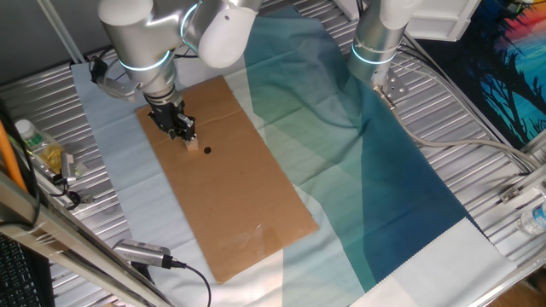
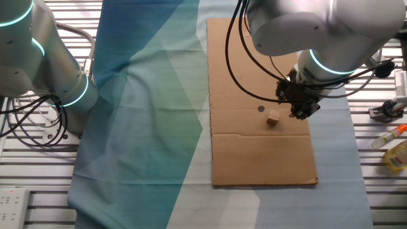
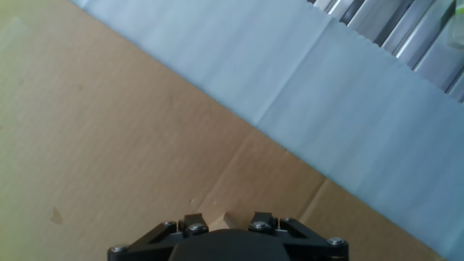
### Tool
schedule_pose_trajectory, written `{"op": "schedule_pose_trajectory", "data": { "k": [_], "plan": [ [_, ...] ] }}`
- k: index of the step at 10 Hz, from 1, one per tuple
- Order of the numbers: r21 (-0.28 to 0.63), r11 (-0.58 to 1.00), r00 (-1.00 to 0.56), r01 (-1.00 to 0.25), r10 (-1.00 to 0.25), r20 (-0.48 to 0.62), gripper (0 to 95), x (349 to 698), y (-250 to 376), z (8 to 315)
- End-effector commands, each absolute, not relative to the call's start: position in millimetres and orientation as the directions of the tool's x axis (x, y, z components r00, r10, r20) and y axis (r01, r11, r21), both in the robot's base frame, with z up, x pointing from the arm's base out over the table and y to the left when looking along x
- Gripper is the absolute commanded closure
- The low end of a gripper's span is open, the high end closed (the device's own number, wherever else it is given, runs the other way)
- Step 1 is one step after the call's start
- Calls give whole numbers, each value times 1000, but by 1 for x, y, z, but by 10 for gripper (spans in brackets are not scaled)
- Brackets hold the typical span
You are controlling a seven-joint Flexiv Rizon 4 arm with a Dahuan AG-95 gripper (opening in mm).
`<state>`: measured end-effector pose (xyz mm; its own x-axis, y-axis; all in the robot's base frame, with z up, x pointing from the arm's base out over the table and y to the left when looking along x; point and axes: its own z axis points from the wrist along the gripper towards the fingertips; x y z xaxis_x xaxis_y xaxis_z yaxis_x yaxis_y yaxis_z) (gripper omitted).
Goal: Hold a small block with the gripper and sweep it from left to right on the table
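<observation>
The small block point(image 1: 192, 143) is a tiny light-tan cube on the brown cardboard point(image 1: 247, 205), next to a small black dot point(image 1: 206, 152). My black gripper point(image 1: 181, 128) hangs just up-left of the block, with its tips close beside it. In the other fixed view the block point(image 2: 273, 118) stands free on the cardboard point(image 2: 261, 159), a short gap to the left of the gripper point(image 2: 300, 108). In the hand view the jaws of the gripper point(image 3: 226, 221) stand apart over the cardboard. A pale wedge shows in the gap; I cannot tell what it is.
Pale-blue-to-teal cloth point(image 1: 358, 145) covers the ribbed metal table point(image 1: 478, 145). A second silver arm column point(image 1: 375, 43) stands at the back. A bottle point(image 1: 34, 145) and cables lie at the left edge. A silver camera point(image 1: 141, 252) lies at the front left.
</observation>
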<state>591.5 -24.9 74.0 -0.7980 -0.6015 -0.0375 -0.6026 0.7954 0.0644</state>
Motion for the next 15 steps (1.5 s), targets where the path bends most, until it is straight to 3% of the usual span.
{"op": "schedule_pose_trajectory", "data": {
  "k": [1,10,11,15],
  "plan": [
    [65,798,-801,-598,-597,-42,570,592,-25,74],
    [46,795,-797,-604,-603,-44,570,592,-25,74],
    [48,793,-794,-607,-606,-45,380,592,-25,74],
    [54,781,-783,-622,-621,-48,380,592,-25,74]
  ]
}}
